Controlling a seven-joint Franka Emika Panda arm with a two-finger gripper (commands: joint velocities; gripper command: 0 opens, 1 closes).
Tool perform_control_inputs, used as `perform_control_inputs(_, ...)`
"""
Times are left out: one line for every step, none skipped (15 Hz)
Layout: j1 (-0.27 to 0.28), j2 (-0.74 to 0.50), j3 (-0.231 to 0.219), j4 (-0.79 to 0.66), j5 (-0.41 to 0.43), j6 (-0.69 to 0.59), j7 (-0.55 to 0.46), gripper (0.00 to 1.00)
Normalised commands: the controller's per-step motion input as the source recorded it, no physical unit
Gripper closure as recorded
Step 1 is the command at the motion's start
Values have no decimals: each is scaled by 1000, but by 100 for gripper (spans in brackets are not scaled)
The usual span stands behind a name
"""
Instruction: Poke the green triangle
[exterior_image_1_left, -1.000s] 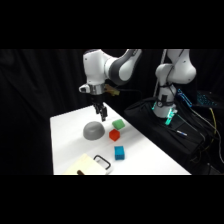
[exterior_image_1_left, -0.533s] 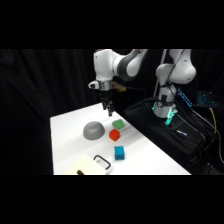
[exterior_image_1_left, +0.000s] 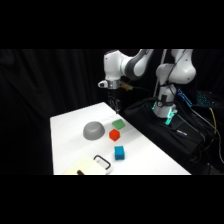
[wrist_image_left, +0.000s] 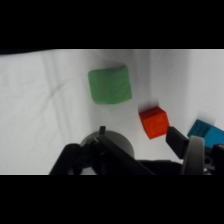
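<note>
The gripper (exterior_image_1_left: 116, 106) hangs above the far part of the white table (exterior_image_1_left: 70, 125), just over and slightly behind the green triangle (exterior_image_1_left: 118, 124). That block lies flat on the table near its far right edge, with the red block (exterior_image_1_left: 114, 135) just beside it on the nearer side, the grey dome (exterior_image_1_left: 93, 130) to its left and the blue cube (exterior_image_1_left: 119, 152) further toward the front. In the wrist view the green triangle (wrist_image_left: 110, 85) sits clear on bare table ahead of the black linkage, apart from the red block (wrist_image_left: 154, 121), and a corner of the blue cube (wrist_image_left: 206, 132) shows at the edge. The jaws are open and empty in the wrist view.

Assessment: the approach step is in hand; no contact with the green triangle is evident. The next move calls for a straight descent onto the block's top face, keeping away from the red block close by. A touch off centre could push the flat piece sideways instead of poking it
</note>
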Motion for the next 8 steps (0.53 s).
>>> perform_control_inputs(-101,-202,-83,-301,-111,328,-34,39)
perform_control_inputs(-99,-159,-91,-269,-74,352,-61,51)
perform_control_inputs(-94,-112,-91,-242,-45,335,-71,63)
perform_control_inputs(-85,-96,-84,-223,-45,323,-89,76)
perform_control_inputs(-75,-58,-71,-199,-39,296,-66,89)
perform_control_inputs(-61,-37,-60,-182,-20,275,-80,97)
perform_control_inputs(-48,-7,-47,-165,-4,267,-85,100)
perform_control_inputs(-19,30,-38,-153,63,286,-147,100)
